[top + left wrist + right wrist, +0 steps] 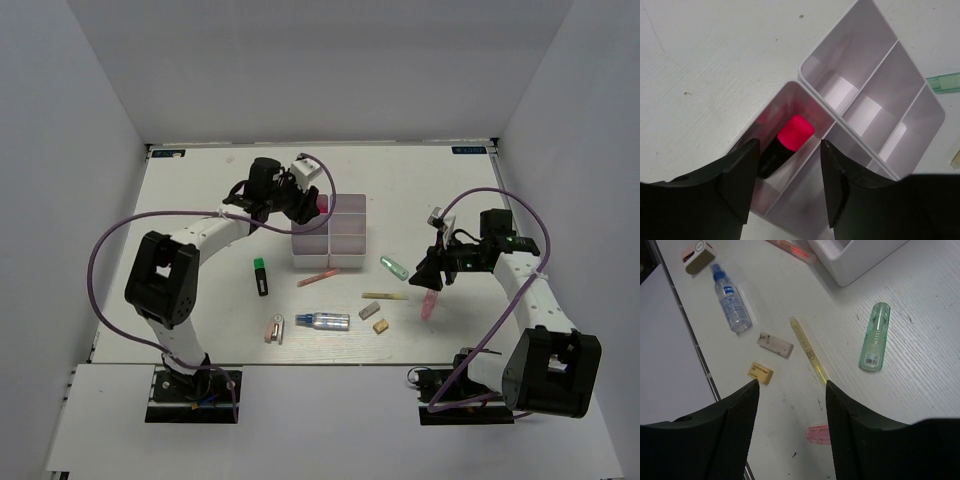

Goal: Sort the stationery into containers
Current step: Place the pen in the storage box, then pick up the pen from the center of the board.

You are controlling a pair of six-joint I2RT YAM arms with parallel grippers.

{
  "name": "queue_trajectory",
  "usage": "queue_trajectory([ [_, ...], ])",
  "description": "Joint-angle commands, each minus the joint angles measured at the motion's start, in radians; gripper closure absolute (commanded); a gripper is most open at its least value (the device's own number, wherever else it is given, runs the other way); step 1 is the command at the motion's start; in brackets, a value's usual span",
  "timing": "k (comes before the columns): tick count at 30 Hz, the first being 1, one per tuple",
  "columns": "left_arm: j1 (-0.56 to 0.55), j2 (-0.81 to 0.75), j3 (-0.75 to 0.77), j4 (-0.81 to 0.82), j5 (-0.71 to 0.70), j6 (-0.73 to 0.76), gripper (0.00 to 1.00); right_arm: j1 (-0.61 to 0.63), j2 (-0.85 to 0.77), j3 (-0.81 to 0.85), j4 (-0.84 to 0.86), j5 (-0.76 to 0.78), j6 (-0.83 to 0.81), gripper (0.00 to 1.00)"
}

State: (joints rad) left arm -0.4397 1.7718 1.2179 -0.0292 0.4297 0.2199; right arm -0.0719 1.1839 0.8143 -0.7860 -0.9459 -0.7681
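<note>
My left gripper (300,203) (790,146) hangs open over the far-left compartment of one white container (771,106). A red-capped black marker (789,141) (320,203) lies in that compartment, and neither finger touches it. The second container (840,50) (348,235) adjoins it. My right gripper (432,270) (792,385) is open above the table, holding nothing. A pink capsule (817,434) (429,305) lies just below it. Nearby are a green capsule (874,337), a yellow stick (807,349), two erasers (775,344) (760,372) and a silver-blue tube (731,299).
A green-capped marker (261,277) lies left of the containers, and a pink stick (318,277) in front of them. A small pink-and-beige item (274,329) sits beside the tube (325,321). White walls close in the table on three sides.
</note>
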Motion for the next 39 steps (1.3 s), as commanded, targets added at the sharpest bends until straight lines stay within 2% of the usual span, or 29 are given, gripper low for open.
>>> queue_trajectory([
  [1,-0.017,-0.087,-0.006,-0.021,-0.005,0.01,0.37,-0.008,-0.004,0.034,-0.019,-0.034,-0.019,0.41],
  [4,-0.025,-0.112,0.003,-0.037,-0.012,0.007,0.33,-0.006,-0.006,0.036,-0.019,-0.036,-0.019,0.41],
  [7,-0.027,-0.153,0.008,-0.031,-0.029,-0.013,0.35,-0.009,-0.003,0.036,-0.022,-0.036,-0.02,0.41],
  [10,-0.03,-0.25,0.019,-0.048,-0.132,-0.071,0.69,-0.009,-0.003,0.042,-0.021,-0.033,-0.005,0.43],
  [11,-0.028,-0.267,0.023,-0.119,-0.161,-0.135,0.9,-0.009,0.005,0.046,-0.024,-0.024,0.0,0.62],
  [12,-0.03,-0.317,0.035,-0.159,-0.195,-0.167,0.97,-0.009,0.011,0.049,-0.025,-0.021,0.007,0.81],
  [13,-0.03,-0.327,0.051,-0.207,-0.367,-0.209,1.0,-0.009,0.017,0.074,-0.03,-0.016,0.035,1.0],
  [14,-0.031,-0.337,0.06,-0.383,-0.423,-0.337,1.0,-0.011,0.041,0.082,-0.035,0.008,0.053,1.0],
  [15,-0.027,-0.363,0.066,-0.444,-0.496,-0.444,1.0,-0.009,0.052,0.089,-0.041,0.015,0.087,1.0],
  [16,-0.025,-0.371,0.046,-0.495,-0.669,-0.48,0.96,-0.009,0.063,0.118,-0.048,0.018,0.101,0.86],
  [17,-0.021,-0.38,0.014,-0.594,-0.727,-0.582,0.82,-0.011,0.086,0.129,-0.062,0.018,0.114,0.1],
  [18,-0.021,-0.399,-0.006,-0.68,-0.797,-0.67,0.52,-0.009,0.104,0.152,-0.085,0.007,0.116,0.09],
  [19,-0.018,-0.416,-0.026,-0.731,-0.822,-0.726,0.38,-0.011,0.112,0.161,-0.116,-0.001,0.109,0.09],
  [20,-0.021,-0.429,-0.105,-0.745,-0.836,-0.743,0.28,-0.009,0.109,0.172,-0.11,-0.002,0.122,0.09],
  [21,-0.028,-0.44,-0.13,-0.753,-0.838,-0.761,0.24,-0.008,0.103,0.163,-0.092,0.004,0.142,0.09],
  [22,-0.036,-0.454,-0.158,-0.739,-0.829,-0.795,0.15,-0.005,0.071,0.157,-0.05,0.033,0.159,0.09],
  [23,-0.036,-0.459,-0.219,-0.738,-0.801,-0.807,0.13,-0.002,0.06,0.128,0.003,0.048,0.212,0.09],
  [26,-0.043,-0.446,-0.262,-0.736,-0.784,-0.863,0.13,-0.006,0.011,0.103,0.079,0.122,0.256,0.11],
  [29,-0.056,-0.425,-0.304,-0.697,-0.772,-0.893,0.15,-0.012,-0.01,0.083,0.093,0.141,0.271,0.58],
  [31,-0.079,-0.407,-0.31,-0.678,-0.789,-0.902,0.15,-0.011,-0.015,0.091,0.088,0.13,0.276,0.85],
  [39,-0.096,-0.304,-0.278,-0.629,-0.804,-0.953,0.16,-0.016,-0.006,0.091,0.076,0.107,0.257,0.78],
])
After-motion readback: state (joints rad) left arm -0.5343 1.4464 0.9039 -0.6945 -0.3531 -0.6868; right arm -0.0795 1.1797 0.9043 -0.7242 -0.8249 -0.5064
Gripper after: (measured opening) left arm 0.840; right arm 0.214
